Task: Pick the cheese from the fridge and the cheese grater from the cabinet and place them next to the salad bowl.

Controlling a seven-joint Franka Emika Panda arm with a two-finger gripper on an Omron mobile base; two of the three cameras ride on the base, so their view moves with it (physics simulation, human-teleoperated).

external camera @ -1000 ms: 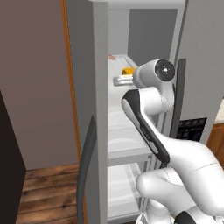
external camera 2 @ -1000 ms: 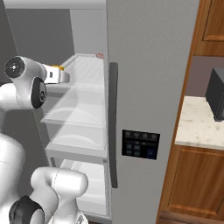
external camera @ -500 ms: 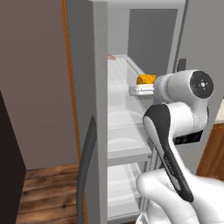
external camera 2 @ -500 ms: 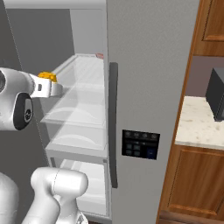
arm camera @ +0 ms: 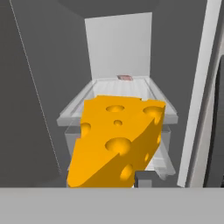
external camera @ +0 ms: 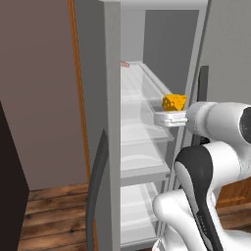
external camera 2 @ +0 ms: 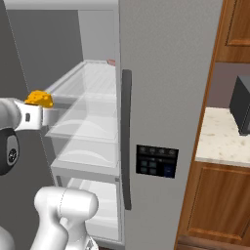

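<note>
The cheese is an orange-yellow wedge with holes, and my gripper is shut on it just outside the front of the open fridge, level with its upper white shelf. From the right base view the cheese sits atop the gripper, left of the fridge's shelves and of its closed door with the long dark handle. The hand view looks into the fridge past the cheese, with one dark fingertip under its right side. The cheese grater and salad bowl are out of view.
A small reddish item lies at the back of the upper shelf. Right of the fridge are a pale counter with a dark microwave, wooden cabinets below and above. The open door's edge and handle stand left of the shelves.
The arm has drawn back from the upper shelf towards the base, carrying the cheese out past the fridge's front edge. The grip has stayed the same.
</note>
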